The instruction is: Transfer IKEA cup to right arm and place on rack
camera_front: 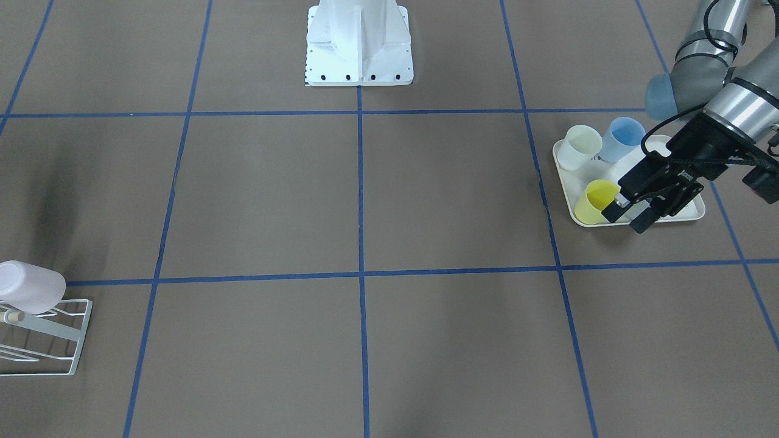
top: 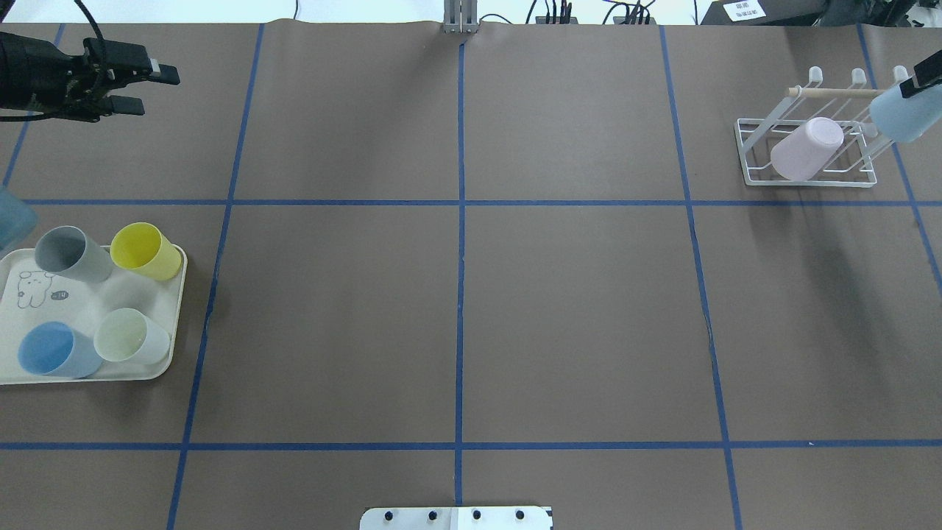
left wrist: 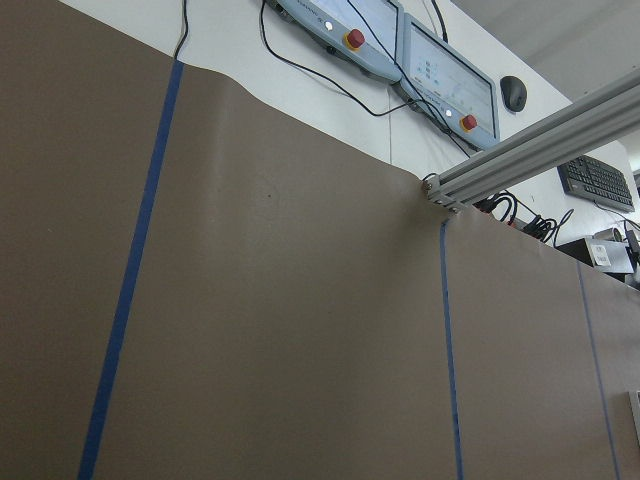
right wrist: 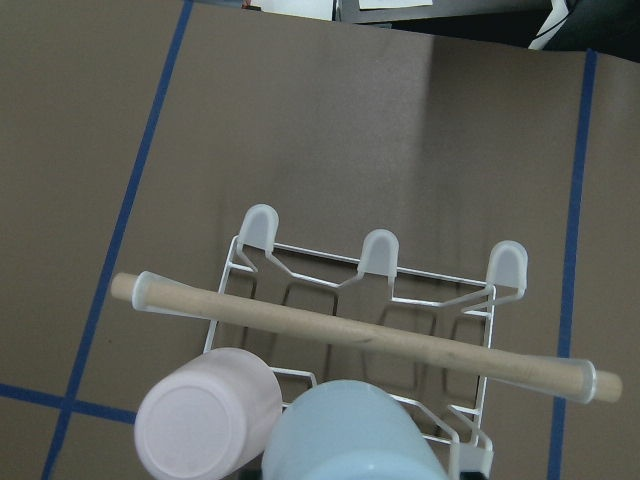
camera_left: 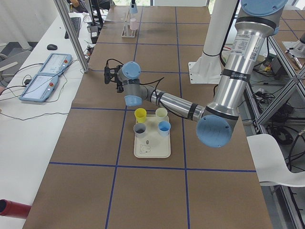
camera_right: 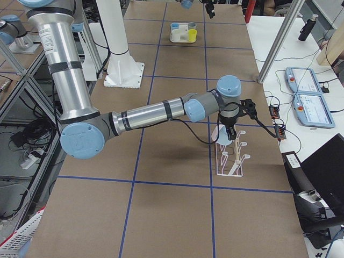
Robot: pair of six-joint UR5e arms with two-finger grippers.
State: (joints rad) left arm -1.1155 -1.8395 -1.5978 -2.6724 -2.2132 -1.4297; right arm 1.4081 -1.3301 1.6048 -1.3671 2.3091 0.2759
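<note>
Brown table (top: 456, 294) with tray (top: 81, 302), rack (right wrist: 360, 335)

- Wide shot first: the brown table cover (top: 574, 316) is matt and paper-like, faintly creased. The blue tape lines (top: 460, 294) on it show a slight sheen.
- Over to the white wire-frame rack (right wrist: 340, 284): thin, smooth-coated metal rods. Its pale round wooden bar (right wrist: 360, 335) is bare and dull, and frosted plastic caps (right wrist: 379, 250) top the uprights.
- The pale blue plastic cup (right wrist: 350, 435) and the pale pink plastic cup (right wrist: 207, 425) are both smooth and satin.
- The cream rabbit-print tray (top: 88, 298) is smooth plastic with a low sheen.
- The yellow plastic cup (top: 146, 251) looks softly translucent and matt.
- On the left arm (camera_left: 238, 62), brushed silver metal tubes meet a glossy blue plastic joint cap (camera_left: 214, 130).
- The left gripper (top: 151, 90) is matt black.
</note>
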